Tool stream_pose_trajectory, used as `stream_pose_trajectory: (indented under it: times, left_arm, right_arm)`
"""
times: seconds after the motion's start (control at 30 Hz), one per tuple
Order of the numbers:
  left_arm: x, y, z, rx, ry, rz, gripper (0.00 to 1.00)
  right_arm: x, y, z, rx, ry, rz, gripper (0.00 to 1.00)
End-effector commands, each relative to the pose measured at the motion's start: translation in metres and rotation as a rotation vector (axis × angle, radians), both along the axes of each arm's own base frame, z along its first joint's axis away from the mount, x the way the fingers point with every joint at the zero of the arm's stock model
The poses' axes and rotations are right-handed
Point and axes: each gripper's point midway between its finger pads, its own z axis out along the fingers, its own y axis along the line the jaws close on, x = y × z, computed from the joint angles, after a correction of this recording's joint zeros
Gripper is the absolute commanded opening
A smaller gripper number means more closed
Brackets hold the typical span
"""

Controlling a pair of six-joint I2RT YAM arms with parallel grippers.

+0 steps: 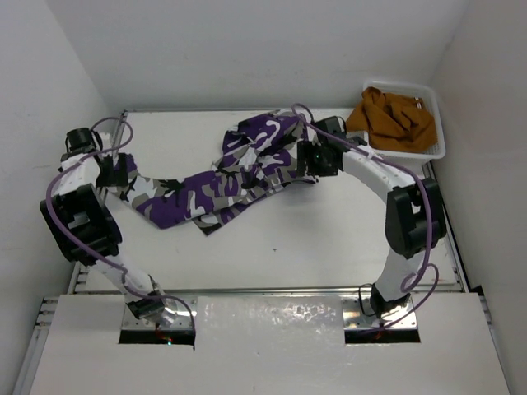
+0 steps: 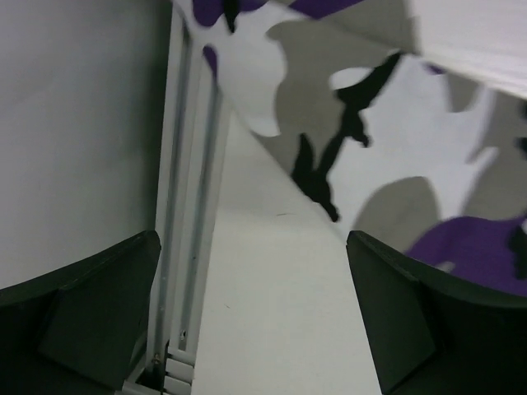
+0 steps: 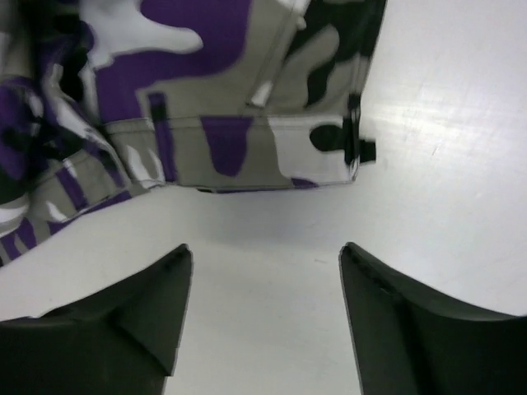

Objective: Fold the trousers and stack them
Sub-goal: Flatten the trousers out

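Wrist views show the left pincer [image 2: 254, 240] and right pincer [image 3: 265, 248] spread empty near the trousers [image 1: 239, 177]; overhead hides that.

**Camouflage waistband ahead of parted fingers**

The trousers [image 3: 222, 99] lie on the white table [image 3: 445, 164] and fill the upper left of the view. Their waistband edge runs straight across and ends at a square corner with a black belt loop [image 3: 354, 138]. Below it, the right gripper [image 3: 263, 255] hangs over bare table, its two dark fingers [image 3: 387, 313] spread apart with nothing between them, just short of the fabric edge.
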Motion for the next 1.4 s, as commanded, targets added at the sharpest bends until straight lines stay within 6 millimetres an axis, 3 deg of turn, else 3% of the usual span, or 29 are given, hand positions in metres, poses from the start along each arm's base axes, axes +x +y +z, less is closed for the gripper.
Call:
stream_pose_trajectory:
  times: [0.0,0.07,0.17,0.27,0.3,0.33,0.47,0.53,0.6,0.63,0.73,0.77,0.8,0.83,0.9,0.93,1.03,1.07,1.13,1.17,1.2,1.23,1.33,1.37]
  left_arm:
    - [0.005,0.024,-0.014,0.030,0.027,0.065,0.97]
    - [0.015,0.029,-0.018,0.022,0.011,0.102,0.97]
    - [0.035,0.040,-0.022,0.027,-0.027,0.132,1.00]
    - [0.048,0.051,-0.043,0.034,0.001,0.145,1.00]
    - [0.051,0.052,-0.059,0.015,0.034,0.143,1.00]
    - [0.054,0.048,-0.072,-0.016,0.048,0.131,1.00]
    - [0.067,0.030,-0.084,-0.112,-0.005,0.079,0.99]
    - [0.068,0.023,-0.091,-0.149,-0.009,0.072,0.94]
    - [0.065,0.017,-0.101,-0.182,0.005,0.063,0.78]
    - [0.063,0.014,-0.105,-0.193,0.018,0.053,0.70]
    - [0.054,0.007,-0.114,-0.213,0.043,0.036,0.17]
    - [0.051,0.007,-0.113,-0.205,0.038,0.040,0.00]
    - [0.051,0.006,-0.111,-0.203,0.032,0.037,0.00]
    - [0.052,0.005,-0.102,-0.200,0.012,0.023,0.00]
    - [0.053,0.004,-0.087,-0.187,-0.021,0.007,0.00]
    - [0.054,0.005,-0.063,-0.160,-0.068,-0.012,0.00]
    - [0.050,0.005,-0.020,-0.089,-0.125,-0.077,0.00]
    - [0.048,0.005,0.011,-0.044,-0.177,-0.101,0.00]
    - [0.039,0.003,0.048,0.026,-0.220,-0.144,0.00]
    - [0.035,0.003,0.059,0.045,-0.233,-0.151,0.00]
    - [0.027,-0.002,0.078,0.063,-0.249,-0.176,0.00]
    - [0.024,-0.005,0.087,0.069,-0.253,-0.196,0.00]
    - [0.013,-0.022,0.123,0.035,-0.278,-0.237,0.00]
    - [0.013,-0.027,0.135,0.021,-0.292,-0.249,0.00]
  right_arm:
    - [0.011,-0.001,-0.025,0.098,0.008,-0.130,0.76]
    - [0.017,0.001,-0.041,0.115,0.033,-0.153,0.79]
    - [0.032,0.010,-0.047,0.160,0.029,-0.183,0.86]
    - [0.045,0.016,-0.064,0.200,0.046,-0.227,0.87]
    - [0.048,0.018,-0.072,0.223,0.060,-0.252,0.87]
    - [0.055,0.019,-0.076,0.256,0.054,-0.279,0.88]
    - [0.069,0.023,-0.073,0.311,0.001,-0.301,0.87]
    - [0.073,0.027,-0.071,0.338,-0.017,-0.293,0.85]
    - [0.081,0.035,-0.067,0.384,-0.051,-0.278,0.76]
    - [0.088,0.038,-0.062,0.408,-0.079,-0.273,0.65]
    - [0.100,0.043,-0.061,0.450,-0.115,-0.281,0.47]
    - [0.106,0.043,-0.058,0.466,-0.126,-0.290,0.31]
    - [0.110,0.041,-0.058,0.470,-0.132,-0.298,0.20]
    - [0.117,0.036,-0.058,0.470,-0.142,-0.320,0.00]
    - [0.122,0.025,-0.054,0.463,-0.160,-0.350,0.00]
    - [0.124,0.018,-0.040,0.457,-0.200,-0.350,0.00]
    - [0.121,-0.005,-0.012,0.400,-0.271,-0.339,0.00]
    - [0.121,-0.017,0.017,0.344,-0.351,-0.312,0.00]
    - [0.109,-0.027,0.030,0.270,-0.387,-0.272,0.00]
    - [0.103,-0.032,0.059,0.273,-0.441,-0.263,0.00]
    - [0.091,-0.038,0.055,0.252,-0.438,-0.256,0.00]
    - [0.082,-0.046,0.084,0.263,-0.494,-0.260,0.00]
    - [0.059,-0.064,0.100,0.223,-0.542,-0.264,0.00]
    - [0.050,-0.070,0.126,0.220,-0.598,-0.265,0.00]
